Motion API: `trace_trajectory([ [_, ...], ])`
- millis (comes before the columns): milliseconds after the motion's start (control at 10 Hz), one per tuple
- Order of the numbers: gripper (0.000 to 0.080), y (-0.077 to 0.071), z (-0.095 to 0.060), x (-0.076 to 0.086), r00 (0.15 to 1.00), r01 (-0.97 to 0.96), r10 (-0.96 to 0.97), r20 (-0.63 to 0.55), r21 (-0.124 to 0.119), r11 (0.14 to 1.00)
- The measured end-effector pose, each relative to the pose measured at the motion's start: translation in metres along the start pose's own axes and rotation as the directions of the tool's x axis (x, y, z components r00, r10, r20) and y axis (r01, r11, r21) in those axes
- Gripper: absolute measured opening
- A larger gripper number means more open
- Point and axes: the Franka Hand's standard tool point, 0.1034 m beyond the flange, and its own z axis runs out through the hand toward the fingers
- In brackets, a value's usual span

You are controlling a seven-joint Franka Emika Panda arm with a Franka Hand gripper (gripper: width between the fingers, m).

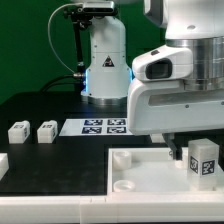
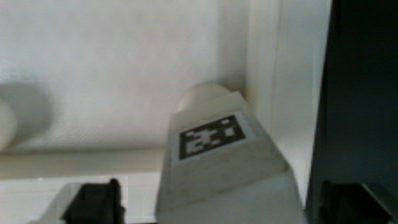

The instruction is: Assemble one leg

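Note:
The leg (image 1: 205, 161) is a small white blocky post with a black-and-white tag. It stands on the large white tray (image 1: 140, 188) near the tray's corner at the exterior view's right. My gripper (image 1: 192, 150) hangs directly over it. In the wrist view the leg (image 2: 217, 140) lies between my two dark fingers (image 2: 98, 200), with a narrow gap showing on each side, so the gripper (image 2: 222, 202) is open around it. The tray wall (image 2: 267, 50) runs close beside the leg.
Two more small white legs (image 1: 18, 131) (image 1: 47, 131) stand on the black table at the exterior view's left. The marker board (image 1: 105, 126) lies behind the tray. The arm's base (image 1: 103, 60) stands at the back. A round socket (image 2: 9, 115) shows in the tray.

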Motion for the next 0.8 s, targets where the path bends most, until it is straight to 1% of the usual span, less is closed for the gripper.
trace_trajectory([
  [100, 0.0354, -0.0008, 0.0000, -0.0003, 0.993, -0.117, 0.117, 0.001, 0.002, 0.993],
  [200, 0.0291, -0.0009, -0.0002, 0.0001, 0.972, -0.237, 0.237, 0.000, 0.002, 0.972],
  [300, 0.0291, -0.0016, -0.0013, 0.0004, 0.908, -0.418, 0.418, -0.001, -0.004, 0.908],
  [400, 0.0291, -0.0028, -0.0022, 0.0008, 0.784, -0.621, 0.621, 0.000, -0.023, 0.784],
  [500, 0.0291, -0.0017, -0.0015, 0.0019, 0.626, -0.780, 0.780, -0.003, -0.028, 0.626],
  [600, 0.0291, 0.0025, -0.0006, 0.0036, 0.454, -0.891, 0.891, 0.014, -0.010, 0.454],
  [700, 0.0291, 0.0051, 0.0013, 0.0022, 0.279, -0.960, 0.960, 0.035, 0.009, 0.279],
  [800, 0.0292, 0.0063, 0.0014, 0.0007, 0.123, -0.992, 0.992, 0.042, 0.017, 0.123],
])
